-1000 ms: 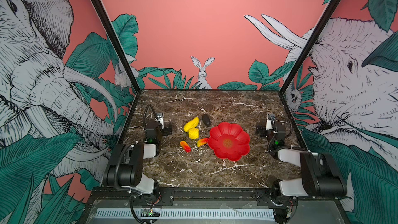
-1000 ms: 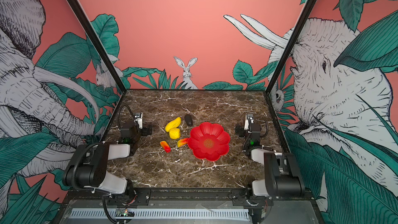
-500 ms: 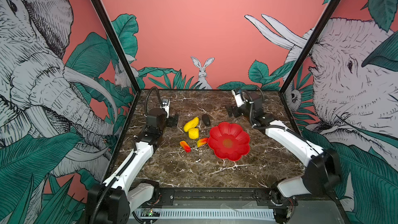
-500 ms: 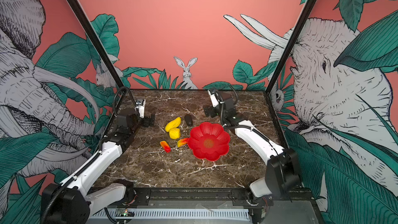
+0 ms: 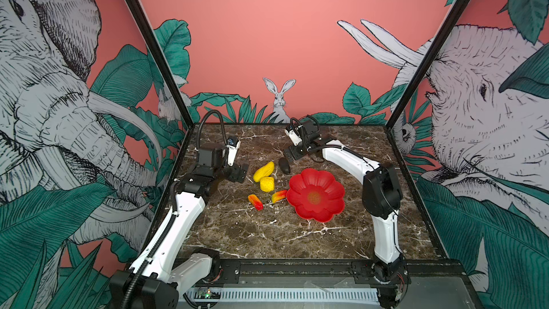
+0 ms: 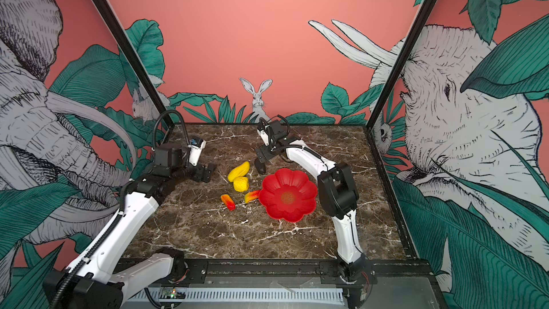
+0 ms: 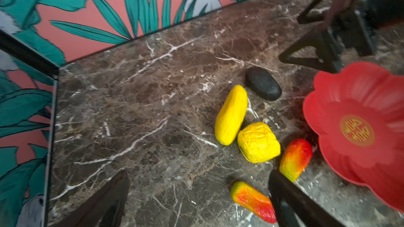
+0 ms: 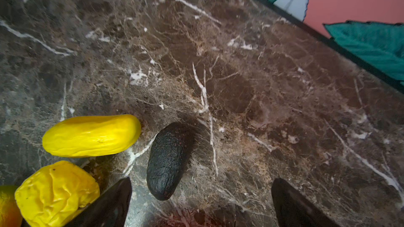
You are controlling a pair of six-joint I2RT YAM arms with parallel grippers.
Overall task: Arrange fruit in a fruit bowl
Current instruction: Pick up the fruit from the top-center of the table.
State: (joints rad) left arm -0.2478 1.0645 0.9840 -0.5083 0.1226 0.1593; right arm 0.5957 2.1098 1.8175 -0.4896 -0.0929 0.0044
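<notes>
Only the left wrist view resolves the gold emblem [image 7: 357, 130] in the fruit bowl [image 7: 341, 88]; 5 fruit [image 7: 258, 143] lie outside on marble [image 7: 153, 105]. Reaching far, the right gripper [image 8: 202, 180] hangs wide and empty over the black oval [image 8: 168, 160]. The left gripper [image 7: 199, 172] is likewise wide and empty.

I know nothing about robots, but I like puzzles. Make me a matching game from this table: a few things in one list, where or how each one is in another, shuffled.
Things
1. red flower dish
2. black oval
3. bumpy yellow piece
4. red-orange sticks

Descriptions
a. lies right at the right arm's open fingers
b. holds no fruit yet
c. the fruit closest to the table's front edge
d. sits between the long yellow piece and the sticks

Pairs: 1-b, 2-a, 3-d, 4-c
</notes>
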